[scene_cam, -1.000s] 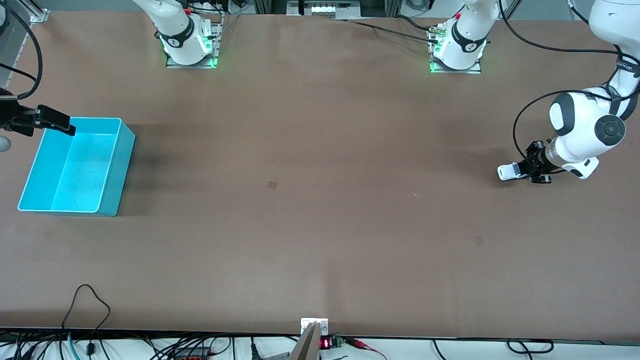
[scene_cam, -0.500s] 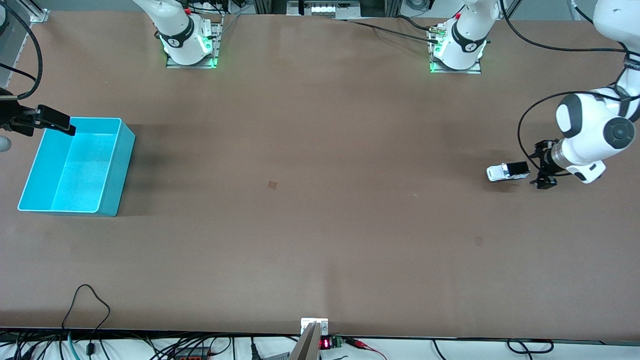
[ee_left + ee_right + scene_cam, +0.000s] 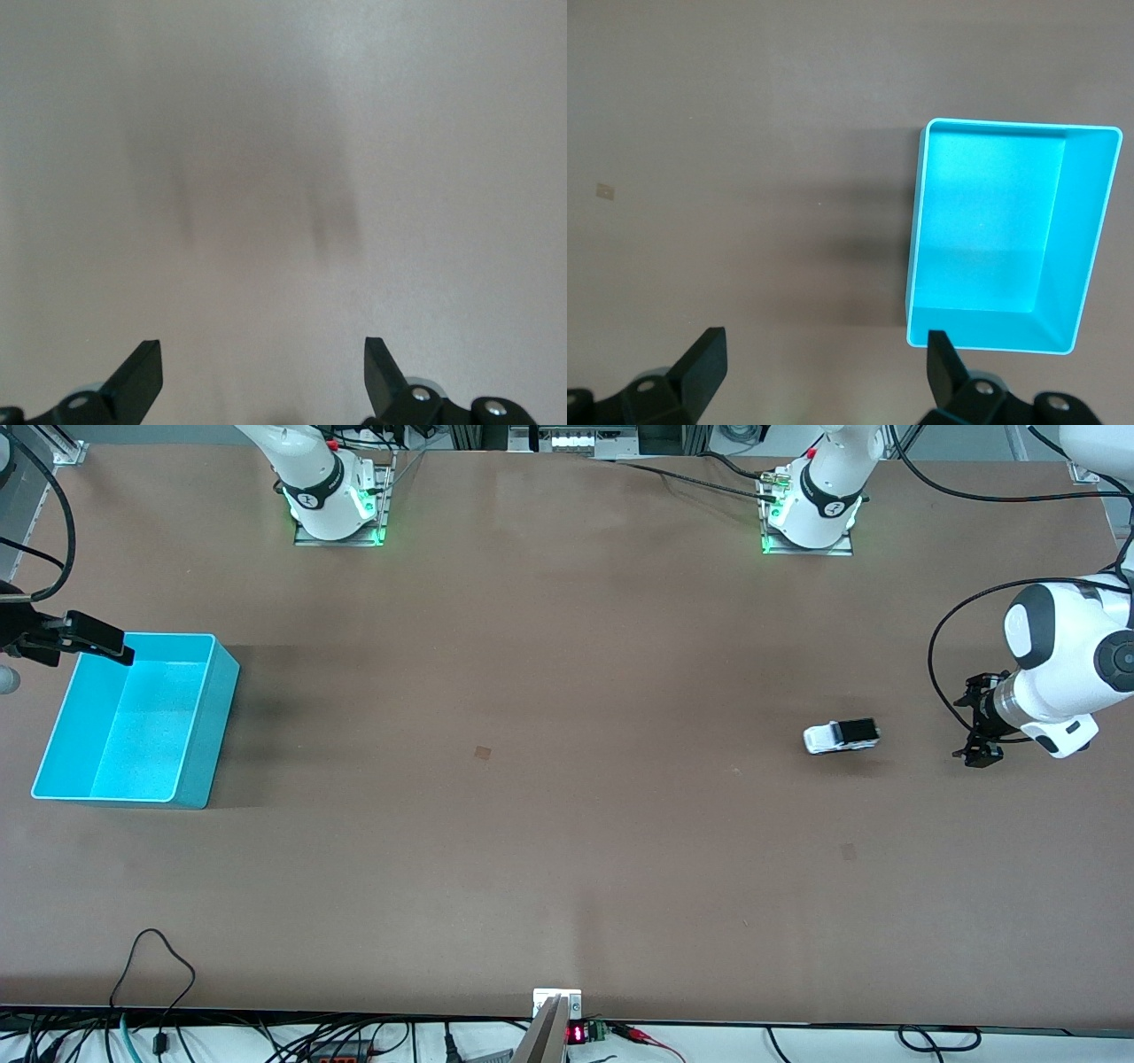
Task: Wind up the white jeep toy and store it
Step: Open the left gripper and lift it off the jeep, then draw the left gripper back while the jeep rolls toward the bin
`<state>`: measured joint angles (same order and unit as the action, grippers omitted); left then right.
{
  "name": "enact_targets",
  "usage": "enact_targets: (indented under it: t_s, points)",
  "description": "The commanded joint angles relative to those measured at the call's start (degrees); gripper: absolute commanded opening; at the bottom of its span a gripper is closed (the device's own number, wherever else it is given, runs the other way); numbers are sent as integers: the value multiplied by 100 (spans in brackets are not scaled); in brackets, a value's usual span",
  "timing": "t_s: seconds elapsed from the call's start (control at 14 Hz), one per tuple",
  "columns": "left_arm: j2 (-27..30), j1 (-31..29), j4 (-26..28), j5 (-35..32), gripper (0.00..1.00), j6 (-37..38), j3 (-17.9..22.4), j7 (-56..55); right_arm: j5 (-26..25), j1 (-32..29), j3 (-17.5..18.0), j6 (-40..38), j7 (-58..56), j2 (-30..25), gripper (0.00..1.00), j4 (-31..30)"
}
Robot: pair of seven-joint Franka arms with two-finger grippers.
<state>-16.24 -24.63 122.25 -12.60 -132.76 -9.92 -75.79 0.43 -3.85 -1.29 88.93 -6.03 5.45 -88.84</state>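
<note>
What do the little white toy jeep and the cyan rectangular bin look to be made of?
White toy jeep: probably moulded plastic, smooth white body with a glossy black roof panel; too small to be sure. Cyan rectangular bin: likely plastic too, with thin even walls, rounded corners and a soft sheen inside.

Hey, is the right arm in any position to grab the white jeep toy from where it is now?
Probably not yet. The right gripper hangs open over the cyan bin at its own end of the table, while the white jeep toy sits at the left arm's end near the open left gripper. Nothing lies between them.
</note>
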Motion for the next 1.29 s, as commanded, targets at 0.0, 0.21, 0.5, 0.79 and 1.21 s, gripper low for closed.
enact_targets:
  t_s: [0.0,0.21,0.5,0.79,1.21]
  points:
    - [183,2,-166,117,100,364,-124,143,-35,-37,15,-69,-92,-26,100,-10]
    - [235,64,-517,346,100,838,-203,187,-35,-37,15,-69,-92,-26,100,-10]
    - [323,152,-545,382,100,893,-212,187,-26,-37,15,-78,-39,-26,100,-19]
    - [385,169,-545,382,100,901,-212,187,-26,-19,15,-78,-30,-35,100,-45]
    - [411,231,-545,382,100,972,-212,397,-17,-19,15,-78,-30,-44,100,-63]
